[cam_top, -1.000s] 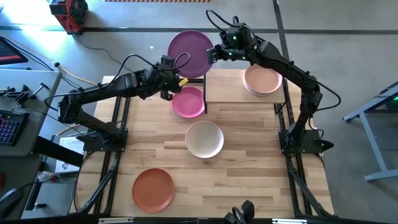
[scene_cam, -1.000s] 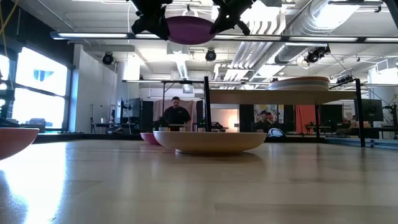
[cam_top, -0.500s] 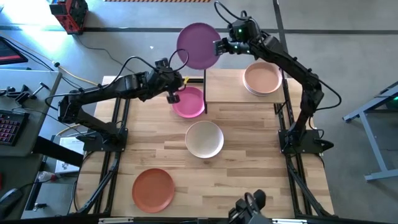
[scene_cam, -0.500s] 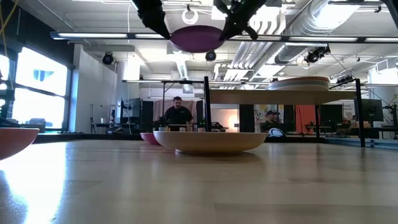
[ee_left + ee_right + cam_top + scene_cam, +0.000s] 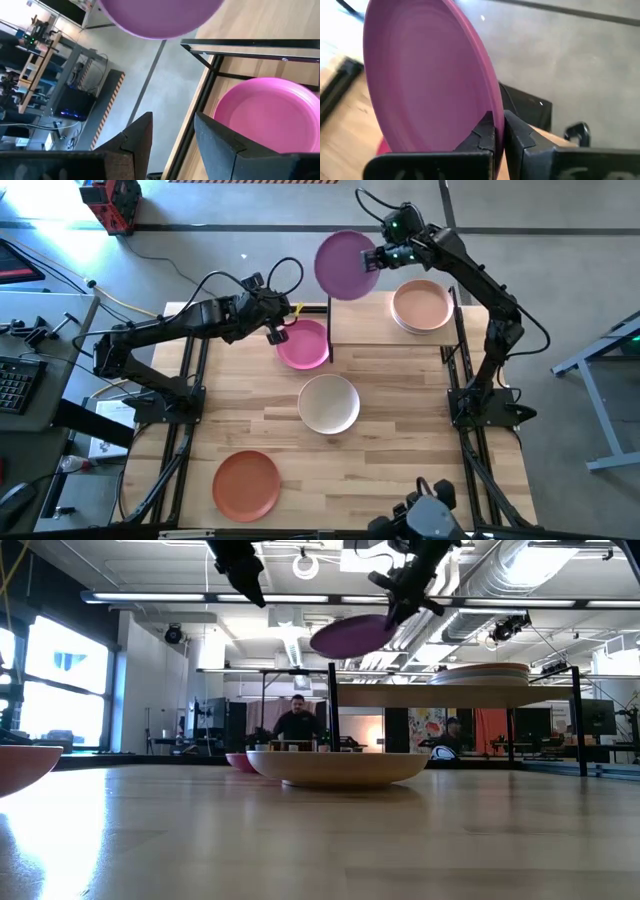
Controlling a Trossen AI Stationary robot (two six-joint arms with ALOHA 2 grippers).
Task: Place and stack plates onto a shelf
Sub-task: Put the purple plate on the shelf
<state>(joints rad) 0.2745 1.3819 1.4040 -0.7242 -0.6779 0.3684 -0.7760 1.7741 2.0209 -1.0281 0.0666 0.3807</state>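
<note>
My right gripper (image 5: 378, 258) is shut on the purple plate (image 5: 345, 265), which hangs in the air over the table's far edge, beside the left end of the shelf (image 5: 372, 330). A stack of peach plates (image 5: 422, 307) sits on the shelf's right half. My left gripper (image 5: 278, 330) hovers open and touches nothing above the far left rim of the magenta plate (image 5: 305, 345), which lies on the table. The cream plate (image 5: 329, 403) and the orange-red plate (image 5: 246, 483) also rest on the tabletop. My right gripper pinches the purple plate's rim (image 5: 489, 107) between its two fingers, on the side of the plate toward the table's right. The fingers slant downward from the right. The plate is lifted clear and tilted, with its free side (image 5: 322, 643) lower.
The shelf's left half (image 5: 360, 320) is bare board, and its black frame post (image 5: 333, 705) stands next to the magenta plate. In the low view, people are seen in the room far behind the table.
My right gripper has carried the purple plate toward the table's right, from beyond the magenta plate to the shelf's left end, and the plate has tipped. The plate has left my left gripper, which stays over the magenta plate with its wrist rolled.
</note>
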